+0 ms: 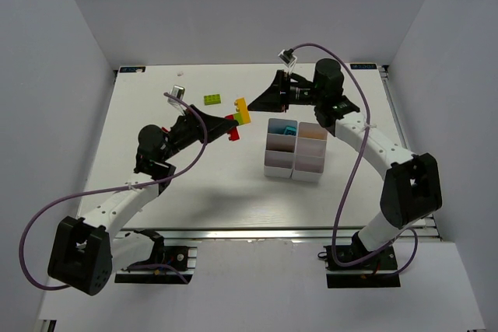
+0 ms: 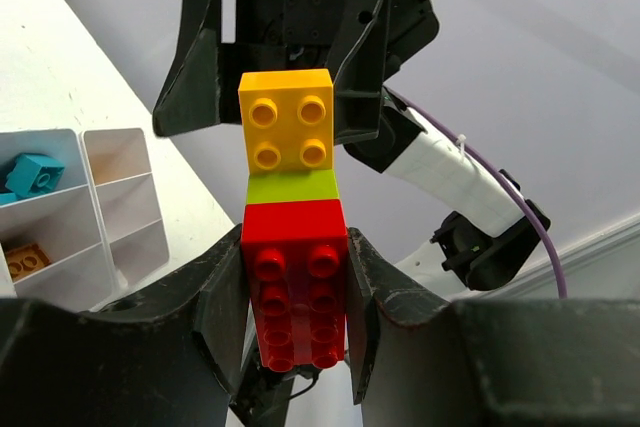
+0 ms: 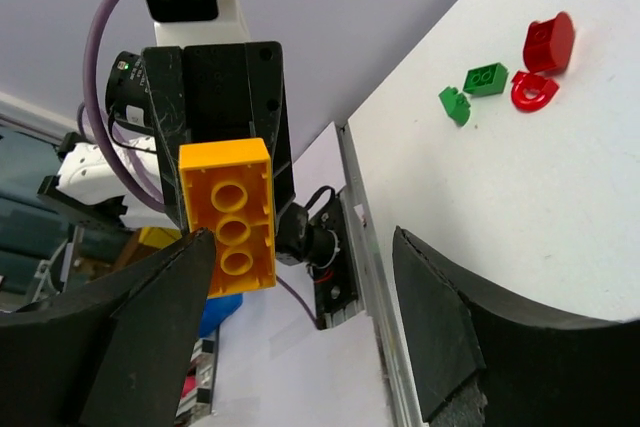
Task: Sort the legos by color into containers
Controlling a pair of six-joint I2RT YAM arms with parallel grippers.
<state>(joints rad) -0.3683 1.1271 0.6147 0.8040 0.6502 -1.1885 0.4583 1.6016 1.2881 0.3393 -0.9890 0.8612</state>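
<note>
The left gripper (image 2: 295, 269) holds a three-brick stack (image 1: 238, 117) in the air just off the far-left corner of the container block (image 1: 294, 167). Its fingers pinch the red brick (image 2: 297, 302) at one end. A lime green brick (image 2: 292, 187) sits in the middle and a yellow brick (image 2: 287, 119) at the free end.

The right gripper (image 3: 300, 247) faces it with fingers spread to either side of the yellow brick, not clamped. In the right wrist view the brick sits close to one finger and well apart from the other.

The step looks like pulling the stack apart so each colour can be binned. To do it well:
- centre the right fingers on the yellow brick before closing;
- grip its flat sides only, clear of the lime layer;
- peel it off with a slight tilt rather than a straight tug, while the left fingers keep the red brick firmly squeezed.

A cyan brick (image 2: 33, 175) already lies in a far bin of the block. A loose lime brick (image 1: 212, 99) waits on the tabletop (image 1: 140, 106), farther left of the block.
</note>
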